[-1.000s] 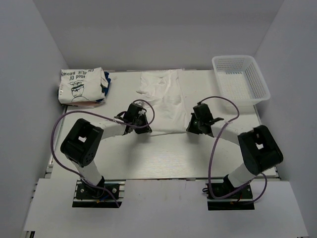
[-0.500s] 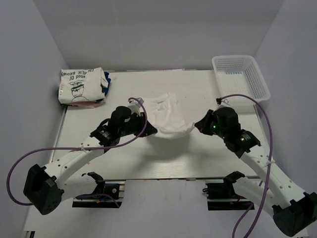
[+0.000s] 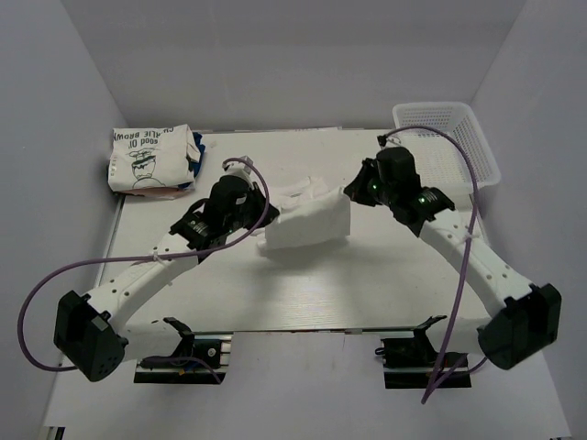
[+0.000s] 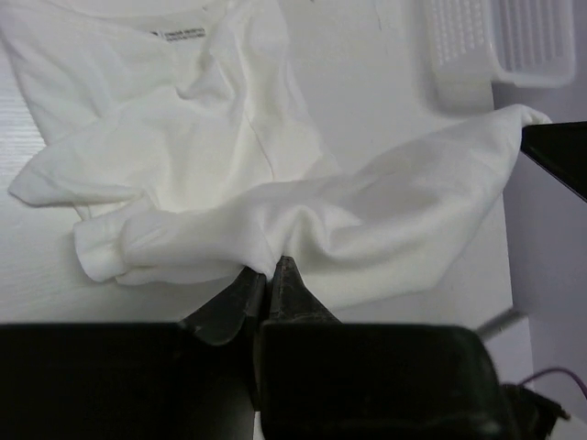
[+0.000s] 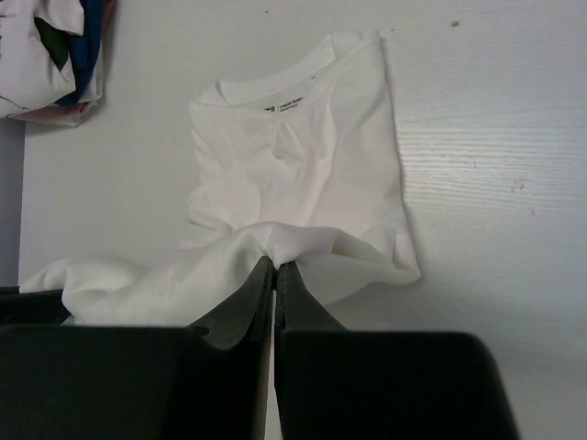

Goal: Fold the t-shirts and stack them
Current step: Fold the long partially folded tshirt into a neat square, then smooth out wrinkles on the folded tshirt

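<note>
Two tools [image 4: 272, 268] [image 5: 275, 264], one mesh basket [image 3: 468, 151], one loose white tee [image 3: 307, 220], perhaps two folded tees [image 3: 147, 160] stacked

I've swung both arms out from their tucked pose. The left gripper [image 3: 263, 215] and right gripper [image 3: 349, 192], which sat at the shirt's [image 3: 312, 220] near hem, are now further back over the table, the right one close to the basket [image 3: 431, 106]. The shirt lay spread flat a second ago; now its near hem is lifted between them and carried over its back half, bunching it.
</note>
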